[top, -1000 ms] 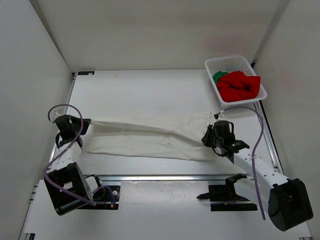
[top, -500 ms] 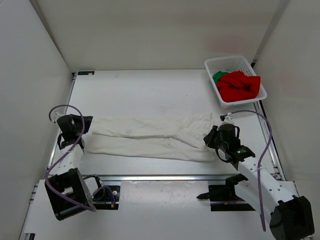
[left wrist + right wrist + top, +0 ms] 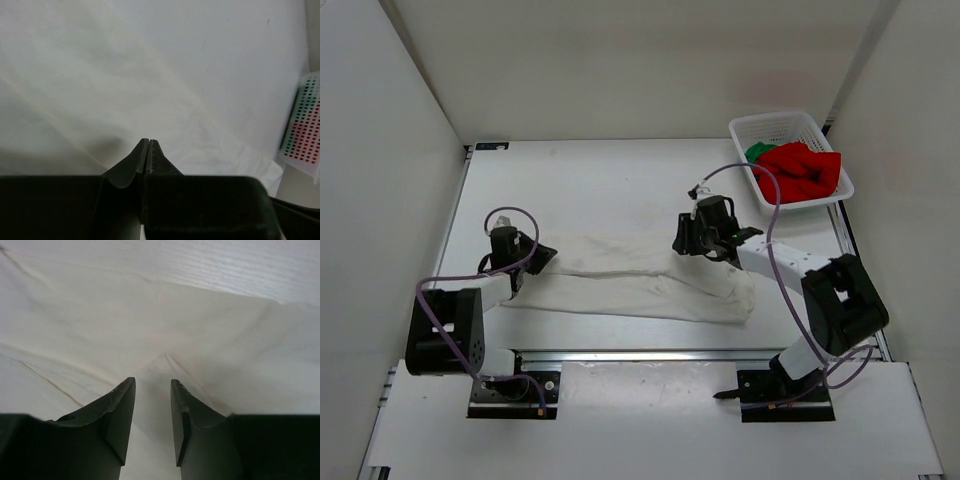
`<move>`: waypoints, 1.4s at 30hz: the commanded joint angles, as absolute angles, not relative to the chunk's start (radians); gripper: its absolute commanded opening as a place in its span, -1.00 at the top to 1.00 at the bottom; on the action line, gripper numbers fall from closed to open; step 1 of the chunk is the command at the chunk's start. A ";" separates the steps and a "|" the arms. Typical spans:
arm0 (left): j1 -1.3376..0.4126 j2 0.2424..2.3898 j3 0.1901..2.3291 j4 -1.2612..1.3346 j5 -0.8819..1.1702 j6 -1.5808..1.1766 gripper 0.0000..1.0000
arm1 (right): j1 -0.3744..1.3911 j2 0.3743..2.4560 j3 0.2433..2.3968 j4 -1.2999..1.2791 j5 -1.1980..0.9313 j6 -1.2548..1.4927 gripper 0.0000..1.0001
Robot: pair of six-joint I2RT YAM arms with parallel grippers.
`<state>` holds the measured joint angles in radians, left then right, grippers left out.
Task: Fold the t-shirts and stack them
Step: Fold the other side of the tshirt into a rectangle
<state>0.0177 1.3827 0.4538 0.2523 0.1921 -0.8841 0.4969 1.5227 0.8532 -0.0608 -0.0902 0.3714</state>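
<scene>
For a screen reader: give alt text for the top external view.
A white shirt lies as a long band, left gripper at its left end, right gripper over its right half. A basket holds a red shirt and a green shirt.

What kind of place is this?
Likely a lab test cell: white walls enclose the table, left arm and right arm are bolted at its near edge, a mesh basket holds a red t-shirt.

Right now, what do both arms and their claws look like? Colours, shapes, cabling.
Both the left arm and the right arm have white links with boxy black joint housings. A loose purple cable loops along each arm. The left claw and the right claw have matte black fingers that taper to narrow tips and curve on the outside. No markings are visible.
</scene>
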 commanded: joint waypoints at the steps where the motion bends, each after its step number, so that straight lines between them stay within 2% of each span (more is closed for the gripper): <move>1: 0.031 1.385 0.448 0.281 0.225 -0.890 0.88 | 0.528 1.604 0.943 -0.051 -0.068 0.318 0.32; 8: 0.054 1.335 0.384 0.273 0.233 -0.884 0.91 | 0.551 1.696 1.001 -0.087 0.000 0.292 0.28; 14: 0.095 1.246 0.344 0.184 0.215 -0.833 0.94 | 0.580 1.707 1.031 -0.150 0.159 0.252 0.29; 20: 0.166 1.090 0.290 0.100 0.259 -0.792 0.96 | 0.571 1.712 1.003 -0.135 0.100 0.273 0.30; 23: 0.176 0.979 0.288 0.009 0.246 -0.744 0.93 | 0.568 1.706 0.991 -0.132 0.081 0.281 0.42; 25: 0.181 0.904 0.279 0.000 0.232 -0.732 0.90 | 0.571 1.689 0.989 -0.133 0.089 0.287 0.65; 26: 0.179 0.896 0.281 0.000 0.223 -0.729 0.91 | 0.574 1.684 0.989 -0.140 0.081 0.290 0.69; 28: 0.126 0.920 0.314 0.009 0.193 -0.729 0.91 | 0.586 1.666 0.980 -0.144 0.089 0.296 0.84; 33: -0.073 1.152 0.487 0.058 0.106 -0.733 0.91 | 0.618 1.568 0.939 -0.167 0.106 0.327 1.00; 38: -0.133 1.382 0.627 0.066 0.100 -0.713 0.95 | 0.670 1.506 0.882 -0.181 0.106 0.382 1.00; 42: -0.121 1.436 0.624 0.057 0.146 -0.703 0.99 | 0.751 1.457 0.819 -0.183 0.127 0.437 1.00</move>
<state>-0.1265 1.4311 0.6216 0.0662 0.1249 -0.7273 0.6983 1.5063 0.8627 -0.1883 0.1017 0.3748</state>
